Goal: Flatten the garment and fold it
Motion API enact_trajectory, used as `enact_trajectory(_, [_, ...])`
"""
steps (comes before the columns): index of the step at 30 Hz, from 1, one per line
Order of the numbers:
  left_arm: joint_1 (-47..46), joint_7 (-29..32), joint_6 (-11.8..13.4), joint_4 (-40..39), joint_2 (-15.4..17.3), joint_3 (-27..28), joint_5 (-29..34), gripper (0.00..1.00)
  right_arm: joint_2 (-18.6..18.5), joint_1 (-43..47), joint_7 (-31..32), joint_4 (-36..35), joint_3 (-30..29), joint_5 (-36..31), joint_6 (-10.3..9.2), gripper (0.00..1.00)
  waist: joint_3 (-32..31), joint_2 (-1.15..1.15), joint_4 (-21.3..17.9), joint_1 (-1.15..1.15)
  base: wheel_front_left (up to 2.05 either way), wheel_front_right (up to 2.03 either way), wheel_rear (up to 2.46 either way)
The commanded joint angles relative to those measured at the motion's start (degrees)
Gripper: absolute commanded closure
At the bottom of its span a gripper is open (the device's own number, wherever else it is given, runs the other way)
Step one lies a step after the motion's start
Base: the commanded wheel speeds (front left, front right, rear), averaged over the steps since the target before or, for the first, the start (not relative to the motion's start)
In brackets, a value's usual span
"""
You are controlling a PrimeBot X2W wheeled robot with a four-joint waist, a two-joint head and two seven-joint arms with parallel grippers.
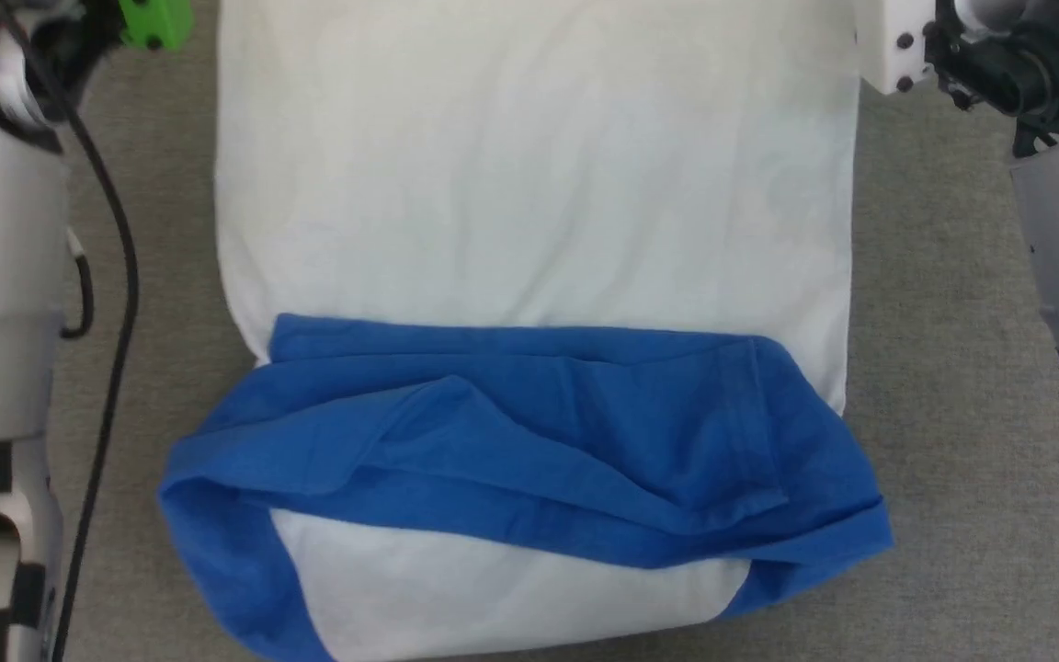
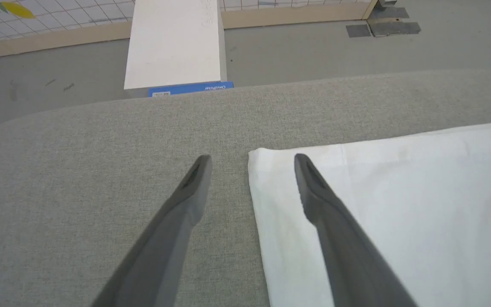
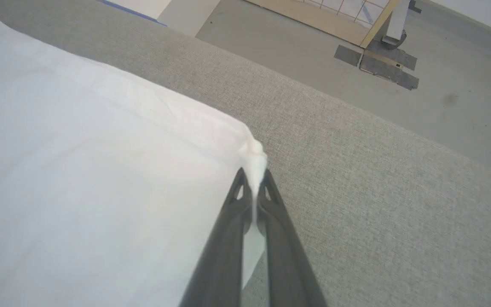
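Looking down from the head cam, the shirt (image 1: 529,202) lies spread on the grey bench (image 1: 952,386). The white part is flat up top, a rumpled blue band (image 1: 529,441) is folded across the near end, and more white pokes out below that. Pale arms sit at both side edges.

Left wrist cam: left pincer (image 2: 252,157) is wide open, holding nothing. It straddles a white shirt corner, one finger over bare bench, the other over cloth. A white box (image 2: 173,42) sits on the floor (image 2: 313,51) past the bench.

Right wrist cam: right pincer (image 3: 253,172) is clamped tight on a white corner, cloth bunched up between the tips.
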Motion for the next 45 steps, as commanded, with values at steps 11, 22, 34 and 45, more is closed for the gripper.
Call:
enact_trajectory(11, [-0.20,13.64,4.96,2.98,0.86,-1.99,0.06,0.18,-3.84,-0.99,-2.01,-4.61,5.16,4.98,-0.08,1.00,7.17,0.00,-4.55,-0.01,0.00,0.00,0.00])
enact_trajectory(22, [0.51,1.72,5.40,-0.24,0.22,1.71,-1.46,1.00,-5.73,-1.29,-3.03,-4.45,5.60,5.56,-0.08,1.00,5.88,0.00,-2.37,-0.01,0.00,0.00,0.00])
enact_trajectory(34, [-6.69,-17.23,6.18,2.55,0.65,2.41,3.75,1.00,-4.38,-9.44,-11.07,0.39,2.47,0.50,-0.08,1.00,3.64,0.00,-1.08,-0.01,0.00,0.00,0.00])
enact_trajectory(45, [-6.68,-31.46,3.98,7.31,-1.77,2.80,2.97,1.00,-2.33,-10.23,-24.18,5.31,1.22,-1.73,-0.08,1.00,-0.44,0.00,0.07,-0.01,0.00,0.00,0.00])
